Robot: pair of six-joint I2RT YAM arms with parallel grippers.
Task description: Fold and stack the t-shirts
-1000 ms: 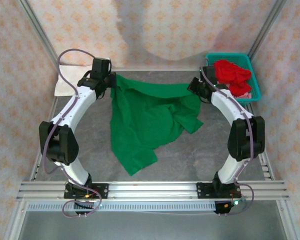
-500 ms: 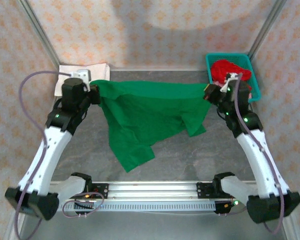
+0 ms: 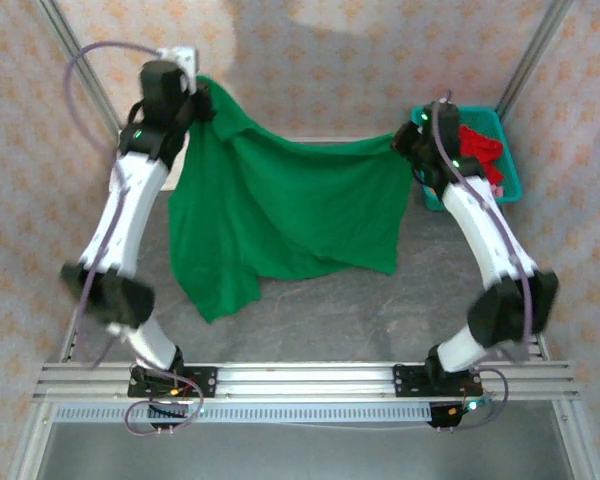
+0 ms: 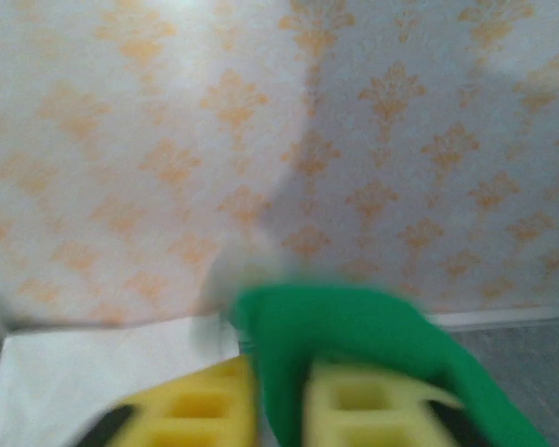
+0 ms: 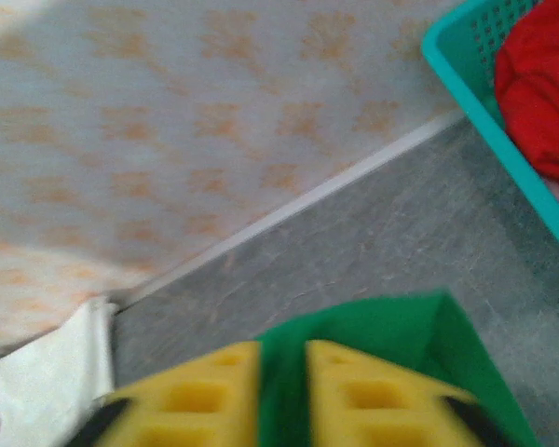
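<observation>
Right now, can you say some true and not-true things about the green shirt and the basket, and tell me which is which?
1. The left hand and the right hand each pinch an edge of the green t-shirt. True.
2. The green t-shirt lies folded in a neat pile. False: it hangs spread out between the two hands.
3. A red cloth lies in the basket. True.
4. The basket is yellow. False: it is teal.

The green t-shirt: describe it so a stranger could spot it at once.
Above the grey table, the green t-shirt hangs like a curtain, pinched at its top corners by the left pincer and right pincer. It's the only green cloth; the red cloth lies in the teal basket.
</observation>
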